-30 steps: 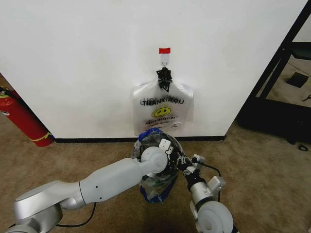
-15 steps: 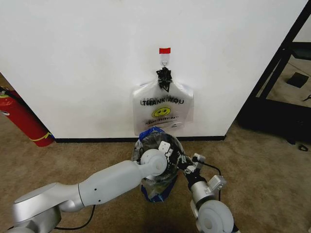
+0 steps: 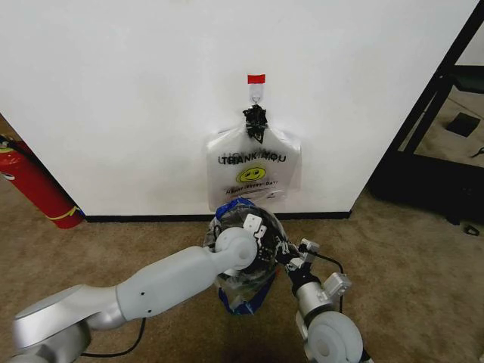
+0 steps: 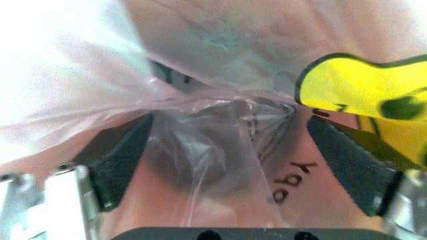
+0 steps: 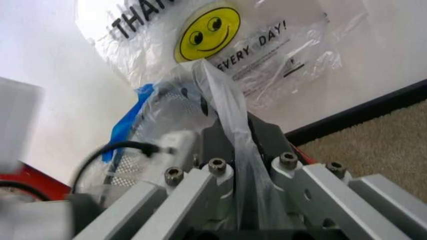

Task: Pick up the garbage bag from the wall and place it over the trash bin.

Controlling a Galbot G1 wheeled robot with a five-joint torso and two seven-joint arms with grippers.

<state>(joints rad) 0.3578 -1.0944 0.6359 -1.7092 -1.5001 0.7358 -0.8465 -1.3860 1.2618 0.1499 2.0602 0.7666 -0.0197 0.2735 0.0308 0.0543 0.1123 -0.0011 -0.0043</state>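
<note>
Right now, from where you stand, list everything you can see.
garbage bag: one, translucent white with black print and a yellow smiley, draped over the trash bin
trash bin: one, black mesh, on the carpet by the wall, under the bag
bundle of bags: one, white with a yellow smiley, hanging on the wall under a black tie
tape strip: one, red, on the wall above the hook
fire extinguisher: one, red, on the floor at the robot's left
rack: one, black, at the robot's right
left pincer: one, open, bag film between its fingers
right pincer: one, shut on a strip of the garbage bag
</note>
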